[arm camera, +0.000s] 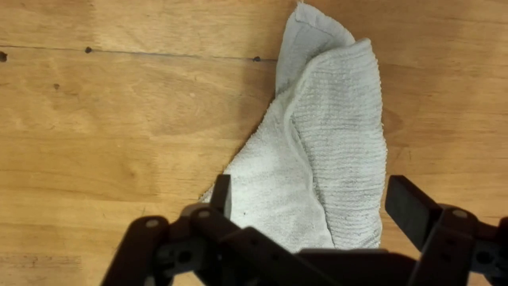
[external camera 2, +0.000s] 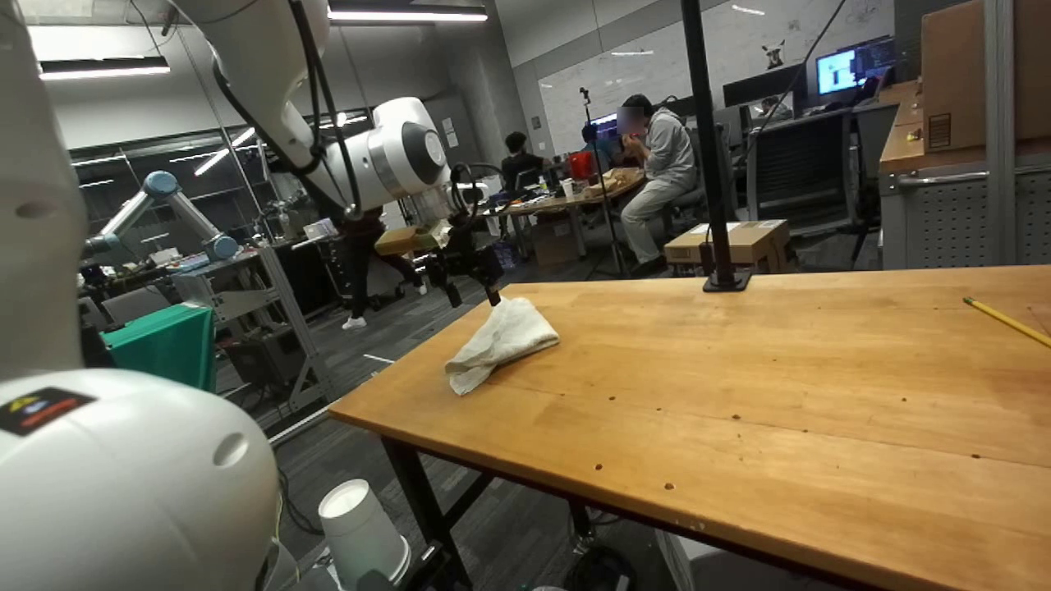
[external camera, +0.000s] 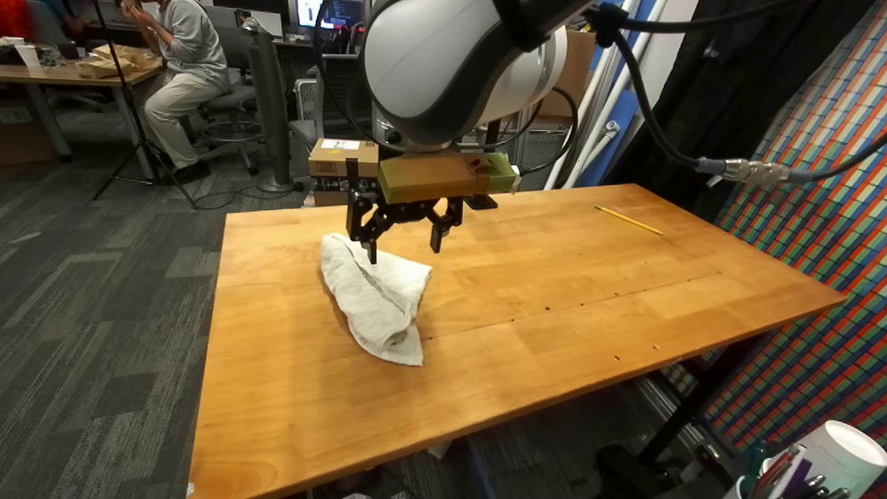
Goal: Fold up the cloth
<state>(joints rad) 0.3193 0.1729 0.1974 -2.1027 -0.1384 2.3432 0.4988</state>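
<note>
A white cloth (external camera: 371, 312) lies partly folded on the wooden table (external camera: 554, 277), near the table's end. It also shows in an exterior view (external camera 2: 505, 338). In the wrist view the cloth (arm camera: 341, 131) has one layer folded over another, with a crease running lengthwise and a narrow corner sticking out at the top. My gripper (external camera: 405, 254) is open and empty above the cloth, fingers pointing down; it also shows in an exterior view (external camera 2: 475, 302). In the wrist view the fingers (arm camera: 309, 186) stand on either side of the cloth's wide part. The cloth's bottom end is hidden by the gripper there.
A yellow pencil (external camera: 628, 220) lies on the table far from the cloth. A black post with a foot plate (external camera 2: 726, 283) stands at the table's edge. Cardboard boxes (external camera: 343, 166) are on the floor beyond that edge. A person (external camera: 183, 83) sits in the background.
</note>
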